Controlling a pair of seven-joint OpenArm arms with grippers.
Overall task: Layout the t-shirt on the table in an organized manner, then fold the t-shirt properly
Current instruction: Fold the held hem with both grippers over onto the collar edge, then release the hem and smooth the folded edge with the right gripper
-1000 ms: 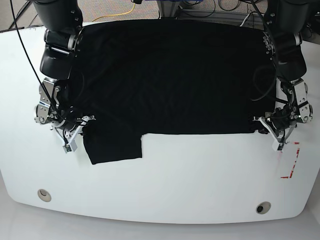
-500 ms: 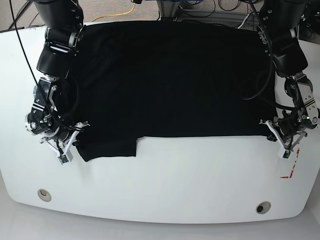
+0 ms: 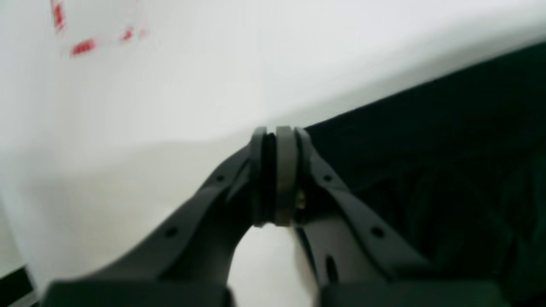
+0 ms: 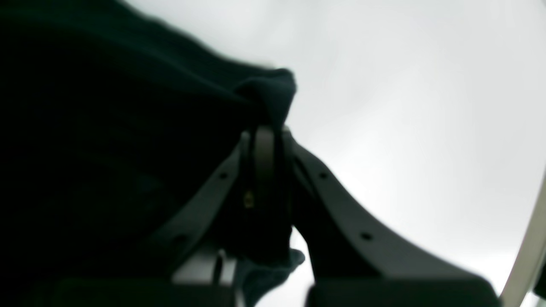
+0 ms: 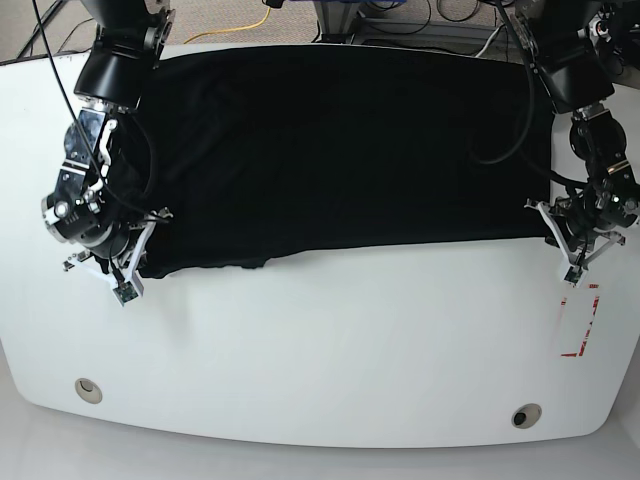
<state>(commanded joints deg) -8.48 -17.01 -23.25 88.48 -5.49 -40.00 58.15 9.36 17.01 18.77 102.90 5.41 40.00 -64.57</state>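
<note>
Glossy white, the curved-edged table (image 5: 330,350) carries two grey grommet holes (image 5: 88,389) and a red dashed mark (image 5: 582,320); cables (image 5: 240,25) trail on the floor behind. Our soft black t-shirt (image 5: 340,150) lies spread across the far half. We see the left gripper (image 3: 276,136) and right gripper (image 4: 265,130) each clamped tight on its near corners.

Both wrist views reach me blurred, so on the left gripper (image 3: 277,140) I can't tell whether any shirt (image 5: 340,150) cloth sits between its pressed-together tips. On the right gripper (image 4: 264,136) dark fabric bunches over the tips and hides their ends. In the base view the ends of the shirt's far edge are lost behind the arms, and the table (image 5: 330,350) is cut off at both sides.
</note>
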